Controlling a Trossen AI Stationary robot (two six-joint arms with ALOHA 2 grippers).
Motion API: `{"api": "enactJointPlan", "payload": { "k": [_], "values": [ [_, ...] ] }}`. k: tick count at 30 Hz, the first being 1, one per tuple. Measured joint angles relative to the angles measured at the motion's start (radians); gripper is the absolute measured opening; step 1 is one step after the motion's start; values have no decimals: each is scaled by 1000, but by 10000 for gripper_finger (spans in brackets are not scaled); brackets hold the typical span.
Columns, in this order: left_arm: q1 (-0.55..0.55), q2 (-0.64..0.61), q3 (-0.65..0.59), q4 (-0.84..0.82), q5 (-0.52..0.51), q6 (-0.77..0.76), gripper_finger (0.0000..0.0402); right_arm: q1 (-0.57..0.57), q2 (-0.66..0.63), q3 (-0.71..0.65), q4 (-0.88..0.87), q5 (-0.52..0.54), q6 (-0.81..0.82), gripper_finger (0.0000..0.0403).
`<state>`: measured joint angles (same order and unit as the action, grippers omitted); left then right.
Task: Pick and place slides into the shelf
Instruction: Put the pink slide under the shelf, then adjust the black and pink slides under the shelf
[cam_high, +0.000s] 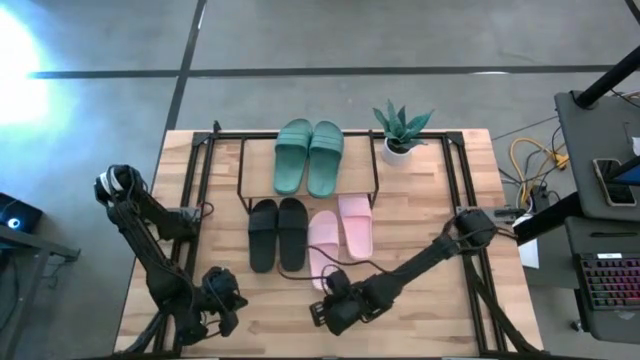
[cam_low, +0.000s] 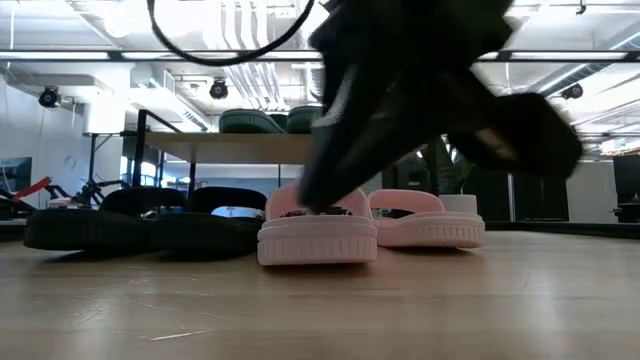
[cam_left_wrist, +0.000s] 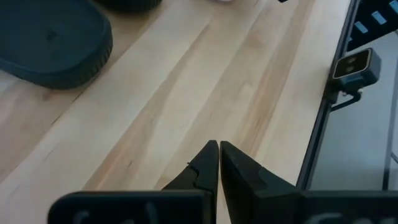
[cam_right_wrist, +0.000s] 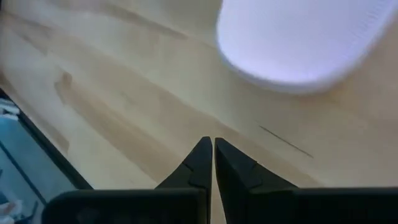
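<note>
A green pair of slides (cam_high: 308, 157) lies on the top board of the shelf (cam_high: 377, 175) at the table's far middle. In front of the shelf, a black pair (cam_high: 278, 233) and a pink pair (cam_high: 340, 240) rest sole-down on the table. My left gripper (cam_high: 228, 310) hangs shut near the front left, with a black slide's heel (cam_left_wrist: 53, 43) ahead of it. My right gripper (cam_high: 325, 312) is shut at the front middle, just nearer than the left pink slide's heel (cam_right_wrist: 305, 37). Neither holds anything.
A small potted plant (cam_high: 400, 130) stands at the shelf's right end. Black frame rails (cam_high: 190, 190) run along the table's left and right sides. In the low view my right arm (cam_low: 400, 90) blocks part of the shelf and pink slides (cam_low: 318, 230).
</note>
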<state>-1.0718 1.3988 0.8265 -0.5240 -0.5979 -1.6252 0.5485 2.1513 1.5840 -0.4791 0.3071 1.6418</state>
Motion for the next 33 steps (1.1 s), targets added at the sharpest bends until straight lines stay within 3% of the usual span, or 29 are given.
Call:
{"api": "enactJointPlan", "payload": {
  "k": [21, 29, 33],
  "values": [
    [-8, 20, -1, -65, 4, -22, 1, -137, 9, 20, -155, 188, -132, 12],
    [-5, 119, -39, -138, -20, -96, 1, -92, -62, 167, -154, 266, -402, 13],
    [19, 193, -50, -135, -19, -100, 1, -70, -71, 255, -214, 263, -429, 13]
  ]
}}
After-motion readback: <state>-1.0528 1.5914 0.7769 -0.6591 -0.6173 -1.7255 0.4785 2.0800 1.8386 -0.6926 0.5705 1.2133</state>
